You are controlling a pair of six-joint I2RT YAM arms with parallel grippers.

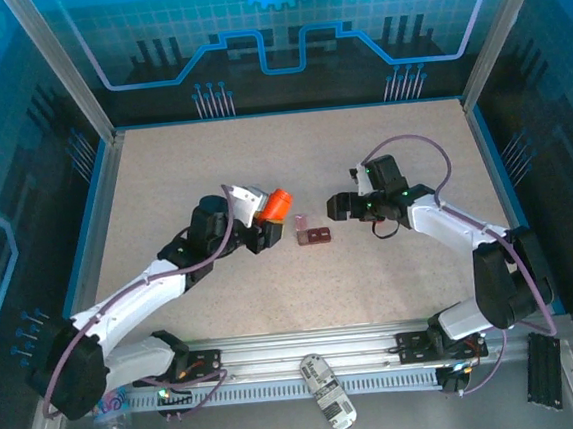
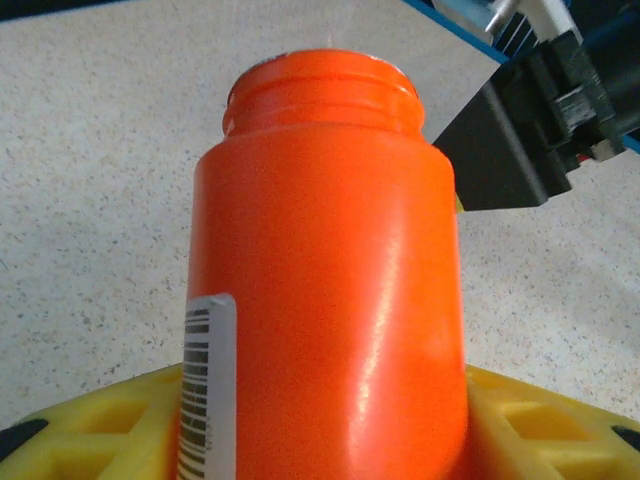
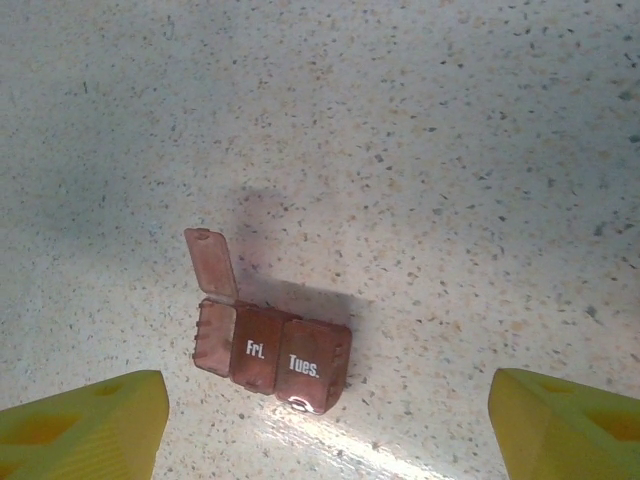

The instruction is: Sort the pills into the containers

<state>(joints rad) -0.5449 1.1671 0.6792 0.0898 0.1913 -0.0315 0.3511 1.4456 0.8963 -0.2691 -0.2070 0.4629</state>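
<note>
One lid's up on the maroon pill box (image 3: pixel 272 352); left jaws clench the orange bottle (image 2: pixel 320 280), right jaws hang released above. Pouring step, I'd say: careful tilt needed.

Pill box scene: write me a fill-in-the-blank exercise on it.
1. The left gripper is shut on the ____ bottle.
2. The pill box bears the words Fri. and ____.
3. The right gripper is not shut but ____.
Missing words: orange; Tues.; open.
</note>
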